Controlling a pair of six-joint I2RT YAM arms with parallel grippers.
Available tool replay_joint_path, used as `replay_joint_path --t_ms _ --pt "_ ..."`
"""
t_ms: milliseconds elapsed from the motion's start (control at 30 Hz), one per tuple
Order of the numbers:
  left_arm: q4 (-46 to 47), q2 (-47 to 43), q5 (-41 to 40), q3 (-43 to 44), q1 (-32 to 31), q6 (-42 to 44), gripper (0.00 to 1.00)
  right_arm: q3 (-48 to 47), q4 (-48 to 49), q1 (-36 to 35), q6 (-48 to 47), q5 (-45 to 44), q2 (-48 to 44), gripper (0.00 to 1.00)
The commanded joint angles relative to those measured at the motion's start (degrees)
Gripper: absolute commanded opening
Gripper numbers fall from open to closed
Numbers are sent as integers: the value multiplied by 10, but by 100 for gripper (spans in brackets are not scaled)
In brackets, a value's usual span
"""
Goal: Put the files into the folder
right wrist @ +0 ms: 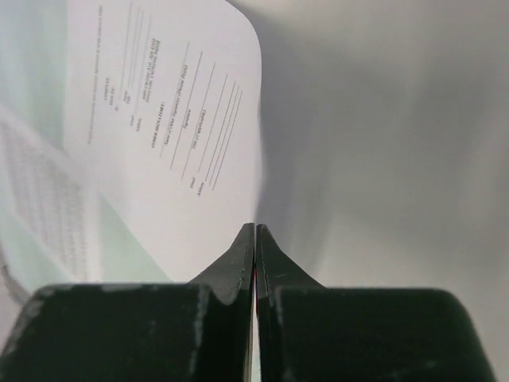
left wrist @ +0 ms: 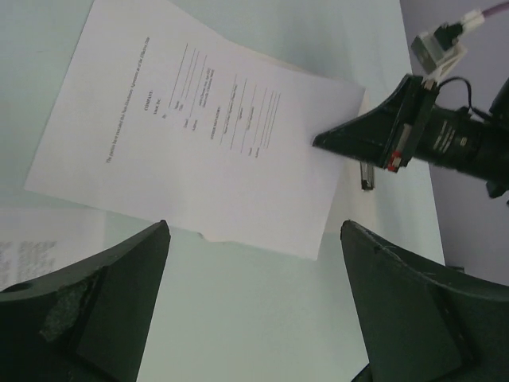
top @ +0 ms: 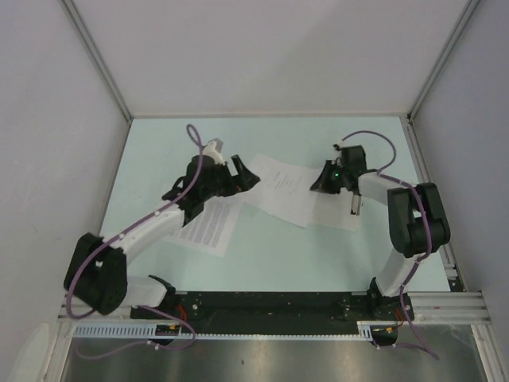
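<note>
Top external view, largest first: pale green table (top: 270,263) under everything. On its right half, white folder (top: 343,216) lying flat and mostly covered. Only its right end on show, with a small dark clip (top: 355,205) on that short edge, just beside the right arm.

Spread over the folder's left part and reaching past it toward the table's middle, sparse sheet (top: 278,187), print upward, set at a slant. Off the folder and further left, dense sheet (top: 208,227), flat on the table, its upper corner hidden under the left arm. Close to the sparse sheet's lower left corner; touching or not, impossible to say.

Left gripper (top: 246,177) poised at the sparse sheet's left end, jaws spread wide, holding nothing. Right gripper (top: 315,186) down at the sheet's right edge, jaws pressed tight together. That edge nipped at the very tips and curling up in the right wrist view.

Hard to make out:
- extent of the folder beneath the sheet
- sheet resting on top of the folder or tucked under a cover
- dense sheet, only a blur at the left of both wrist views
- clip, small and dim in the left wrist view
</note>
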State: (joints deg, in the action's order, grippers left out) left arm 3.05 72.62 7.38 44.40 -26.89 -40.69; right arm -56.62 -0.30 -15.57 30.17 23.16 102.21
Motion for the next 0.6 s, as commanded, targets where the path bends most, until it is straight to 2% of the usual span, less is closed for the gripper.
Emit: replay_joint_path --t_ms 0,33,100,200,300,567 --pt "39 116 42 125 -60 32 92 -37 -195 89 -183 24 -18 0" --pt "35 170 48 151 -79 32 91 -44 -210 99 -197 17 -15 0" --pt "19 220 67 220 -93 32 88 -59 -232 120 -240 8 -8 0" --pt "16 285 77 276 -105 23 86 -68 -247 135 -278 4 -8 0" --pt "18 325 76 310 -110 20 85 -69 -243 140 -300 -24 -21 0" --pt "81 416 102 341 -121 -22 83 -88 -199 151 -309 -14 -4 0"
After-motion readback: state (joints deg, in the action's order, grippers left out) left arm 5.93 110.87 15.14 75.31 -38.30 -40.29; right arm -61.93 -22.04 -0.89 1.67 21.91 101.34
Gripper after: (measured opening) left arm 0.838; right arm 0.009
